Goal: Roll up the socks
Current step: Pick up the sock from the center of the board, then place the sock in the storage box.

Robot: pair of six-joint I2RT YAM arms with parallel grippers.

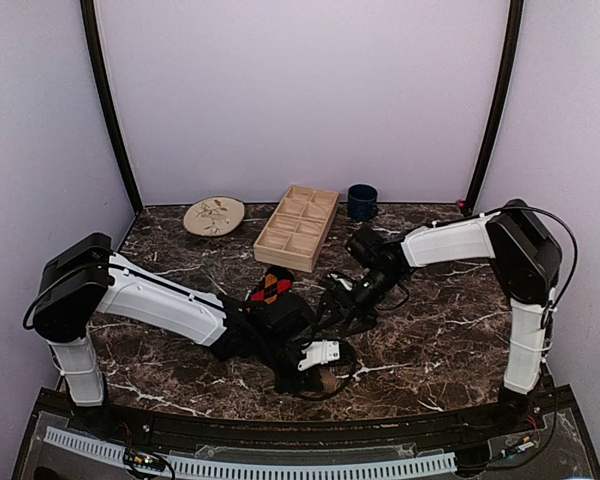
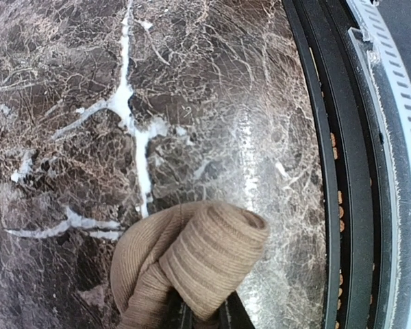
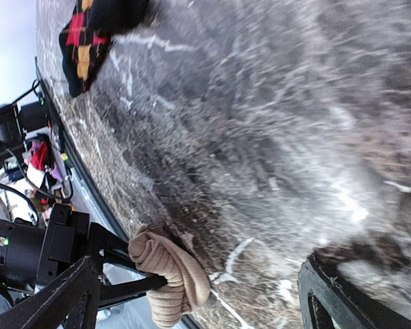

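1. The left fingers (image 2: 234,318) are clamping the tan sock (image 2: 209,253), which is sitting as a fat ribbed roll with a looser fold beside it.
2. The right fingers (image 3: 329,296) are standing wide apart, gripping nothing, and hovering over the worktop (image 1: 450,320) near that roll.
3. The tan sock is lying close to the worktop's near edge, about midway along it. The argyle sock (image 1: 272,287) is lying near the middle, a little toward the left edge, partly covered by the left wrist in the top view.
4. The worktop is showing dark brown marble with white veins. A black rail (image 2: 342,205) and a white slotted strip (image 1: 280,468) are running along the near edge. Pale walls (image 1: 300,90) are closing in three sides, with black posts (image 1: 108,100) rising at the far corners.
5. A wooden tray (image 1: 298,228) divided into compartments is lying by the far edge, showing bare wood inside. A patterned plate (image 1: 214,215) is sitting toward the far left corner. A dark blue mug (image 1: 362,202) is standing just right of the tray, its inside too dark to tell.
6. The left wrist view is showing the roll's ribbing closest up. The right wrist view is catching both socks together. Only the top view is taking in the tray, plate and mug.
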